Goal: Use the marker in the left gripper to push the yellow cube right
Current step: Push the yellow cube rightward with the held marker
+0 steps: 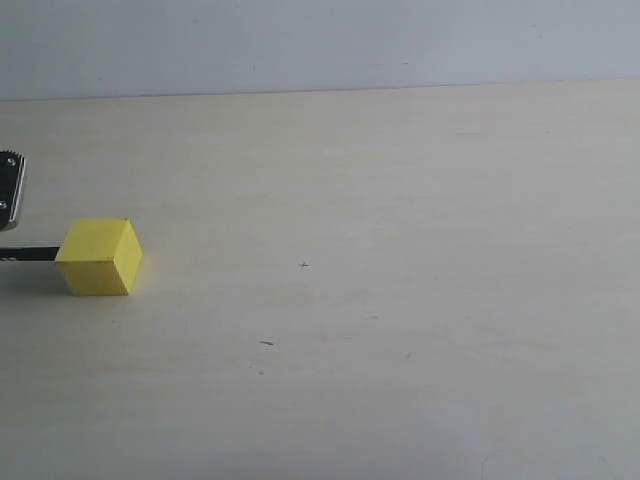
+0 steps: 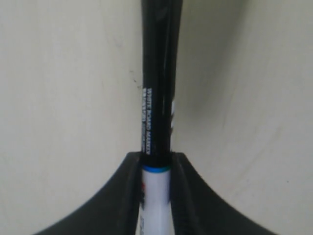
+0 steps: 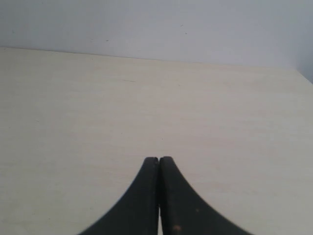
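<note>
The yellow cube rests on the table at the far left of the exterior view. The marker's black cap lies level just left of the cube, its tip hidden behind the cube's left face. Only a black screwed plate of the left arm shows at the frame's edge. In the left wrist view my left gripper is shut on the marker, fingers clamped at the joint of white barrel and black cap. The cube does not show there. My right gripper is shut with nothing in it.
The pale wooden table stretches to the right of the cube, with a few small dark specks. A plain light wall stands behind the table's far edge.
</note>
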Action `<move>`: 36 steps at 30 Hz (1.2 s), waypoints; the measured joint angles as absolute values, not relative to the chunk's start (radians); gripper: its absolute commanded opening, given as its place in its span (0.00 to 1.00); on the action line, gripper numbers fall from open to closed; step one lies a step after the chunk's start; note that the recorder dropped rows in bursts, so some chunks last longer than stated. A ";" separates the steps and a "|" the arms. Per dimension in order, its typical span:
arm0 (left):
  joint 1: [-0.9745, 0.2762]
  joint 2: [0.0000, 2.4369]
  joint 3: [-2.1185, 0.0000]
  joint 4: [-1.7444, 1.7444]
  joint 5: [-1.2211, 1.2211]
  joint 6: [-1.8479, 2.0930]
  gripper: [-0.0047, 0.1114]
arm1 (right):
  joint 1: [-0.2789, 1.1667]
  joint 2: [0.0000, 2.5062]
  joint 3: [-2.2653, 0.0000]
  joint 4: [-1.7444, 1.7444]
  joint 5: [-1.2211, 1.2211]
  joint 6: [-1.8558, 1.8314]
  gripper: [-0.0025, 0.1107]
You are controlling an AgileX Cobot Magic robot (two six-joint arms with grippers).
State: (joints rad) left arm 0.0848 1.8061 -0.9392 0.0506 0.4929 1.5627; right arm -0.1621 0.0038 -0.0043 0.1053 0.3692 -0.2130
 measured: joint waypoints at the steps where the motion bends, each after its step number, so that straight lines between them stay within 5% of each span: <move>1: 0.085 1.806 -0.939 0.051 0.493 1.563 0.04 | -0.162 0.004 -0.004 0.105 0.369 -0.213 0.02; 18: 0.090 1.806 -0.939 0.160 0.523 1.525 0.04 | -0.162 0.004 -0.004 0.105 0.369 -0.213 0.02; 28: -0.103 1.810 -0.939 0.154 0.518 1.472 0.04 | -0.162 0.004 -0.004 0.105 0.369 -0.213 0.02; 36: -0.024 1.810 -0.939 0.264 0.607 1.354 0.04 | -0.162 0.004 -0.004 0.105 0.369 -0.213 0.02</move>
